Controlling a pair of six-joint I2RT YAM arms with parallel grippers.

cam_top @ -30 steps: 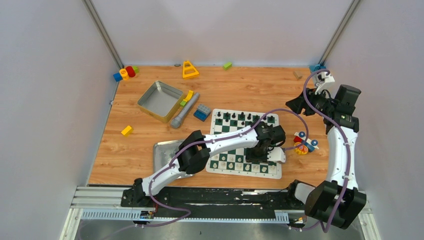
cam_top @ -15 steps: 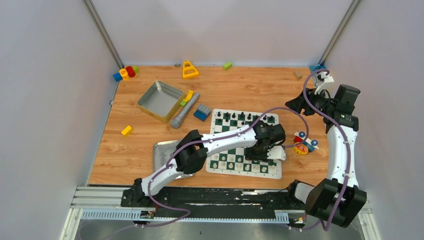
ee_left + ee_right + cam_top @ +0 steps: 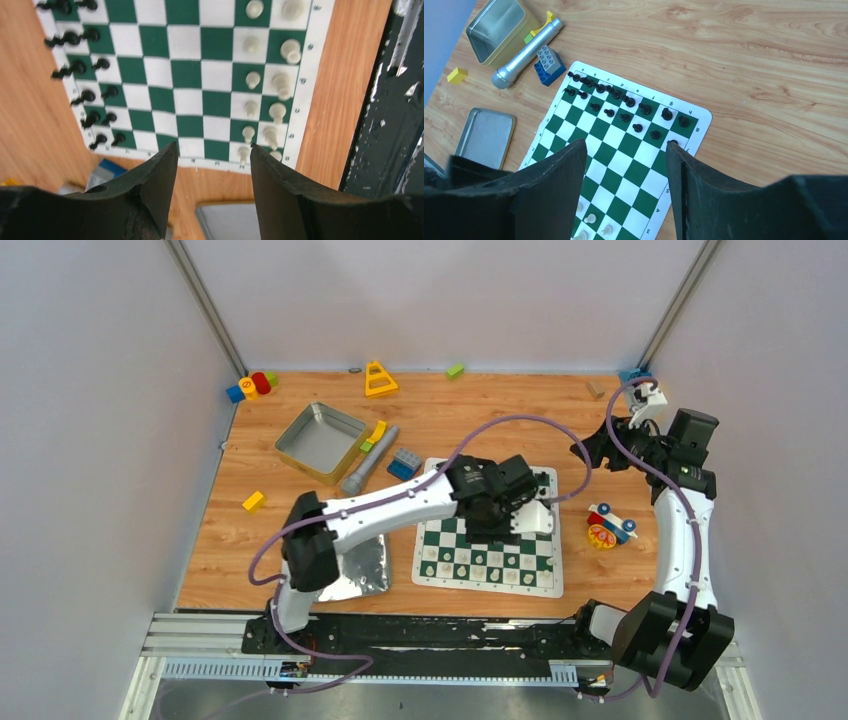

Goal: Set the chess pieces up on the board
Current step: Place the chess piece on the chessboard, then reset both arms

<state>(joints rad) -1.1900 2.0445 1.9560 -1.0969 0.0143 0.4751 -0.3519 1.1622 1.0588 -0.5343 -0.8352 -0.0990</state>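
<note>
1. Above the table, top external view: the board lies flat on the wooden tabletop, close to the arm bases. Rows of cream-white chess pieces stand along its near edge. The left gripper hangs over the board's far half. The right gripper hovers in the air beyond the board's far right corner. A silver tray lies just left of the board.
2. Left wrist view: the left gripper's jaws stand apart with nothing between them. On the board below, black chess pieces fill two rows at the left edge and cream-white ones two rows at the right edge. The border marks are too blurred to read.
3. Right wrist view: the right gripper's jaws are spread wide and hold nothing. Black chess pieces occupy the board's two far rows. Printed coordinates run along the white border: letters on the black side, "g" among the readable ones, and the digits "8", "4", "3" down the adjacent side. A microphone and a blue-grey block lie just beyond the far left corner.
</note>
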